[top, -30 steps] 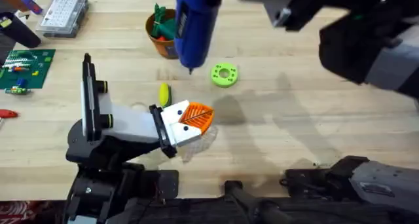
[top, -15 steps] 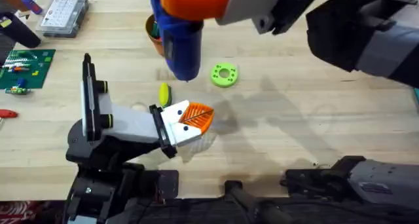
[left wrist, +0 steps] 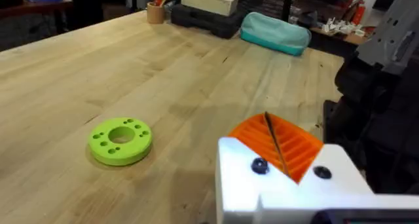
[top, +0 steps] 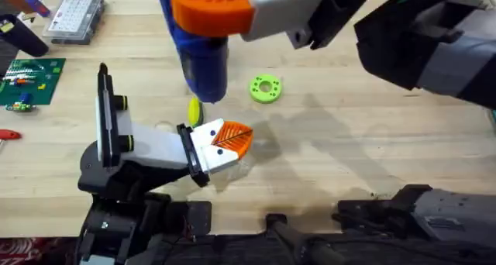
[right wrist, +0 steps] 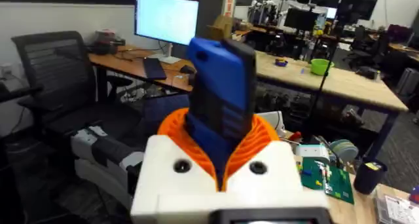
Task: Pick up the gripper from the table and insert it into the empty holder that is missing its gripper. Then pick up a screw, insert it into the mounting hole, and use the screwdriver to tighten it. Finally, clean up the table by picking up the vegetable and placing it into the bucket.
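Note:
My right gripper (top: 209,5) reaches in high from the right and is shut on the blue screwdriver (top: 201,60), bit pointing down. In the right wrist view the screwdriver (right wrist: 222,99) stands clamped between the orange pads of that gripper (right wrist: 222,145). Its tip hangs just above the yellow-green vegetable (top: 194,110). The bucket is hidden behind the screwdriver. My left gripper (top: 226,139) rests low on the table just right of the vegetable, its orange pads (left wrist: 294,149) pressed together. A green ring (top: 265,87) with small holes (left wrist: 120,140) lies flat beyond it.
A clear parts box (top: 74,17) and a green circuit board (top: 31,79) sit at the far left. A teal pouch (left wrist: 275,33) and a beige cup (left wrist: 155,13) stand at the table's far end. Open wood lies right of the ring.
My right arm has carried the screwdriver leftward and toward the near side, so it now covers the bucket and hangs over the vegetable. The left arm has not moved.

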Action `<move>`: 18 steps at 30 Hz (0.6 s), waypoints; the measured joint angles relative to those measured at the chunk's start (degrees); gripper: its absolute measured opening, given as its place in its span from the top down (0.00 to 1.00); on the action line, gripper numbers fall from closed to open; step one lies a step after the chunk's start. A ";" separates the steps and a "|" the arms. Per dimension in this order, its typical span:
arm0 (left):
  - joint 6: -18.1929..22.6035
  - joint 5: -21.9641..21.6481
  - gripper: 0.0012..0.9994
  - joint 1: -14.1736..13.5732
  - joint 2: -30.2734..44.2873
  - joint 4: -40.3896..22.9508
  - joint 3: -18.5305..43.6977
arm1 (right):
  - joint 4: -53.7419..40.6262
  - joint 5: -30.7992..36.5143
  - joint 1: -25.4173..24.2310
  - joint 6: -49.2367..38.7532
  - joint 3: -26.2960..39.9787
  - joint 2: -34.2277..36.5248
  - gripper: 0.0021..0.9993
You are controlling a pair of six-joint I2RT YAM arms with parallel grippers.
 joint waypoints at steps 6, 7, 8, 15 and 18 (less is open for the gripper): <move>0.00 0.02 1.00 0.00 0.00 0.00 0.00 | -0.68 0.91 0.00 -0.44 0.02 0.00 0.98; 0.00 0.02 1.00 0.00 0.00 0.00 0.00 | -0.70 0.99 0.00 -0.44 0.02 0.00 0.98; 0.00 0.02 1.00 0.00 0.00 0.00 0.00 | -0.72 1.02 0.00 -0.44 0.02 0.00 0.98; 0.00 0.02 1.00 0.00 0.00 0.00 0.00 | -1.45 1.88 1.10 -0.46 0.02 0.00 0.98; 0.00 0.01 1.00 0.00 0.00 0.00 0.00 | -1.53 1.92 1.55 -0.46 0.02 0.02 0.98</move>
